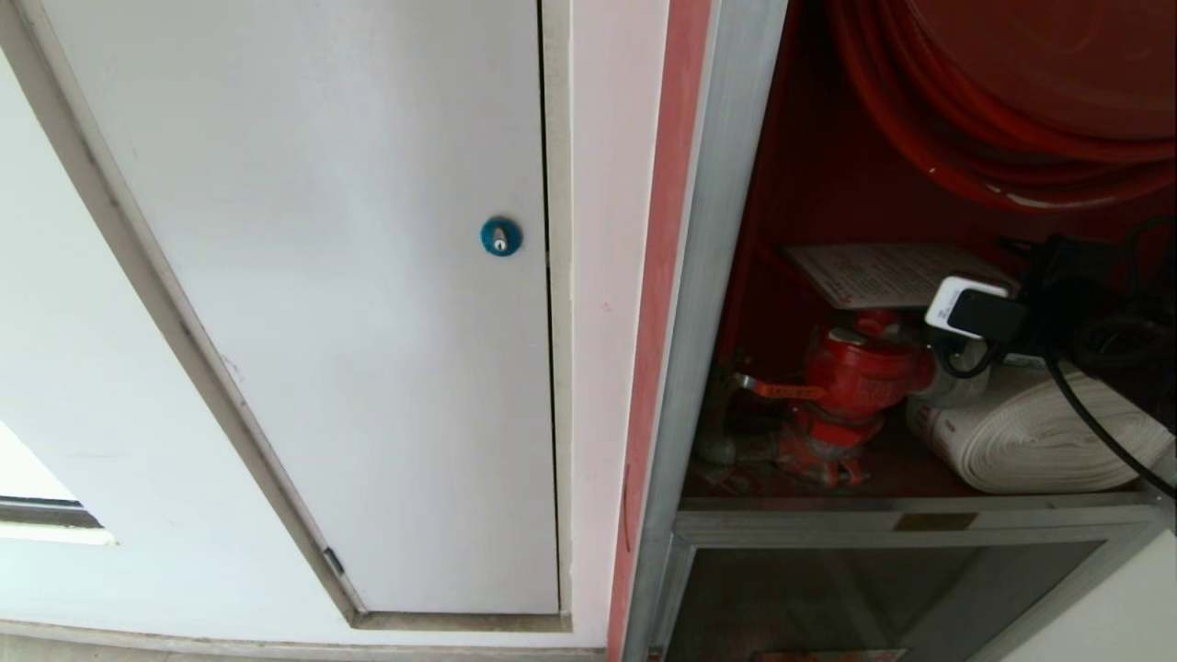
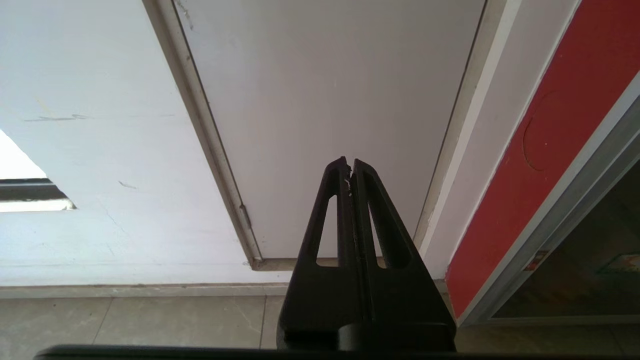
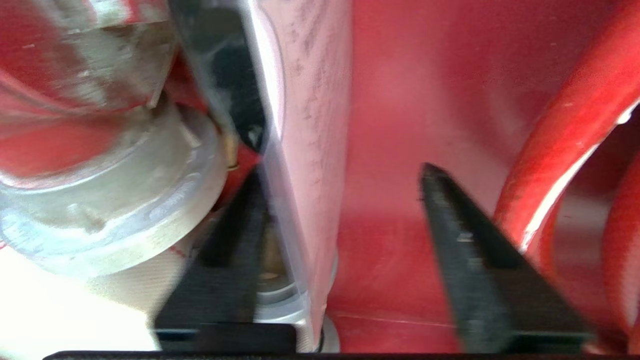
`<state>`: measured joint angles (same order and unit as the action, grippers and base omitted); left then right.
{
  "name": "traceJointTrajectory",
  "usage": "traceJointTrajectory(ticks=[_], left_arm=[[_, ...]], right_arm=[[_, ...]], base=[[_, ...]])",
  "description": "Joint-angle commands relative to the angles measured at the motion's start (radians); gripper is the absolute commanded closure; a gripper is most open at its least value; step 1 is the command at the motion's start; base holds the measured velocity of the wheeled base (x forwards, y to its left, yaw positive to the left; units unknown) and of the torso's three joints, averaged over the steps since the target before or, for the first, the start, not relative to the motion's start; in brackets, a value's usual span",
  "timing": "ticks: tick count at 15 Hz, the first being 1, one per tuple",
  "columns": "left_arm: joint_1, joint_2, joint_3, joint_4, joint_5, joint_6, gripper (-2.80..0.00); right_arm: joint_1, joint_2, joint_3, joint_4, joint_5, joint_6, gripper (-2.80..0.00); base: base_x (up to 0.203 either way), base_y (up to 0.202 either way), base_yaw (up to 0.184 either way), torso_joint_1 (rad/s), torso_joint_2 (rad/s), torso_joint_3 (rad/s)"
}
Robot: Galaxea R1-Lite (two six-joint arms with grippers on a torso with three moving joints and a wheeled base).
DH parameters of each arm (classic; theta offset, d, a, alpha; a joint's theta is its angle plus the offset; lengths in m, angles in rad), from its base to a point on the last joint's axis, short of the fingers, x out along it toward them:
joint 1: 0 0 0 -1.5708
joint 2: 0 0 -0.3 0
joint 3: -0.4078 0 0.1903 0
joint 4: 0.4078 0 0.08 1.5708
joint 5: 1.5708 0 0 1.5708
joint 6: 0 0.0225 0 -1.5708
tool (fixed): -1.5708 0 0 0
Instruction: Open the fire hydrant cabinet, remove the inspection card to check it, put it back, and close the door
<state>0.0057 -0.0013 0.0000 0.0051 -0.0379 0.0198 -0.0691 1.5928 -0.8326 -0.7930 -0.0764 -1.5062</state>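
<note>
Inspection card (image 3: 305, 125): inside the open fire hydrant cabinet (image 1: 726, 276), lying flat above the red valve (image 1: 855, 377); in the right wrist view it stands edge-on between the two fingers, close against one finger (image 3: 235, 250), clear of the other.
Right gripper (image 3: 340, 200): inside the cabinet, fingers apart around the card, not yet clenched on it.
Left gripper (image 2: 350, 167): clenched empty, parked before the white panel door (image 2: 325, 100).
Rolled hose (image 1: 1030, 441): beside the valve.
</note>
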Motion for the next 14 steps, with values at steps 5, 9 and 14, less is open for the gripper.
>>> traceJointTrajectory(ticks=[5,9,14], left_arm=[[0.000,0.001,0.000,0.001,0.000,0.000,0.00],[0.000,0.001,0.000,0.001,0.000,0.000,0.00],[0.000,0.001,0.000,0.001,0.000,0.000,0.00]], right_arm=[[-0.001,-0.005,0.003,-0.022,0.000,-0.012,0.00],[0.000,-0.008,0.010,-0.023,0.000,-0.012,0.00],[0.000,-0.065,0.037,-0.022,0.000,-0.012,0.00]], base=[[0.000,0.000,0.000,0.000,0.00,0.000],[0.000,0.000,0.000,0.000,0.00,0.000],[0.000,0.000,0.000,0.000,0.00,0.000]])
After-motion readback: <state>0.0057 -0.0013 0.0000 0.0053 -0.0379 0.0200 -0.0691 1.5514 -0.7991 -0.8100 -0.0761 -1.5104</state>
